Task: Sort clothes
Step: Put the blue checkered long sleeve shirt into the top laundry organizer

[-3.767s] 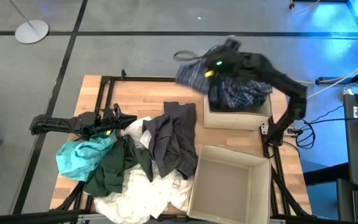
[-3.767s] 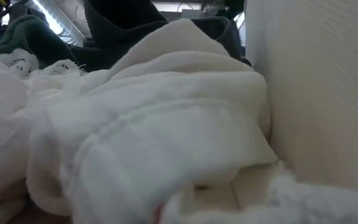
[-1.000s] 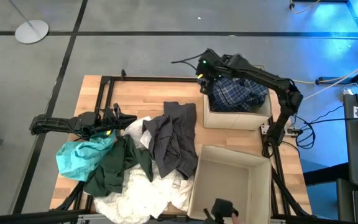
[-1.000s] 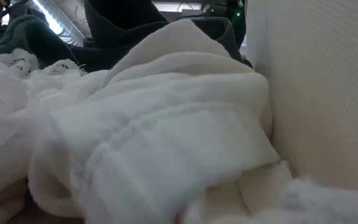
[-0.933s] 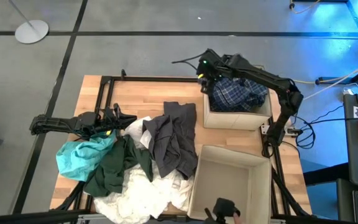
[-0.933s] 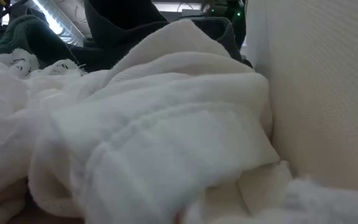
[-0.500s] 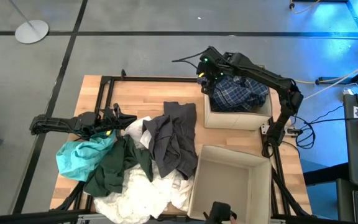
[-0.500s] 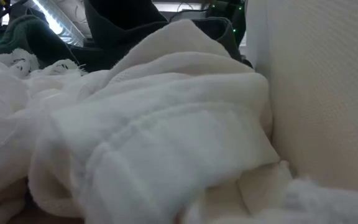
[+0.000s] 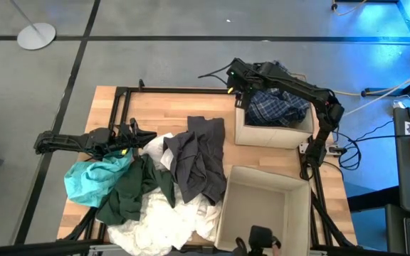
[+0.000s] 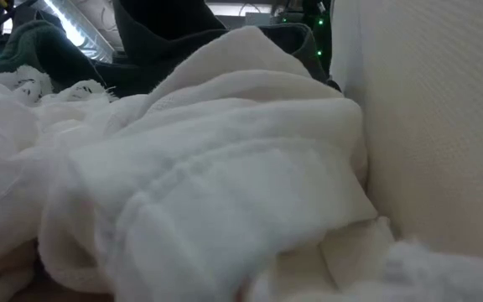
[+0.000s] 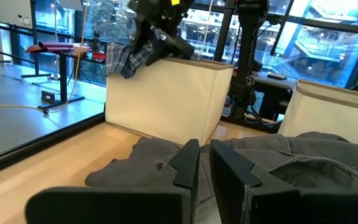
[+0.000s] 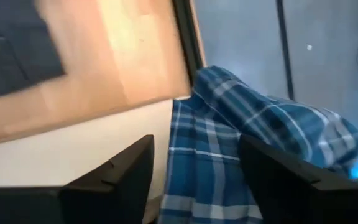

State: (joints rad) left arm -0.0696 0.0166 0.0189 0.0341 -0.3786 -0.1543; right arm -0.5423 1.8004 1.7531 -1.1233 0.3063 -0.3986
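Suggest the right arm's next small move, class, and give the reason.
Probably close on the plaid fold hanging over the rim and tuck it in: the right gripper is open and empty at the far box, the plaid garment lies only partly inside, and the dark grey garment waits unsorted.

Even bright light; right wrist blurred

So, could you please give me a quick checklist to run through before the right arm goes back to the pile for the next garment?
1. Plaid garment in the far box: mostly in, a fold hangs over the rim; not ok.
2. Right gripper free of the plaid: open in the right wrist view, cloth just beyond it; cannot tell.
3. Near box ready: ok.
4. Dark grey garment exposed on top of the pile: ok.
5. Left gripper parked shut at the pile's edge, clear of the right arm's way: ok.
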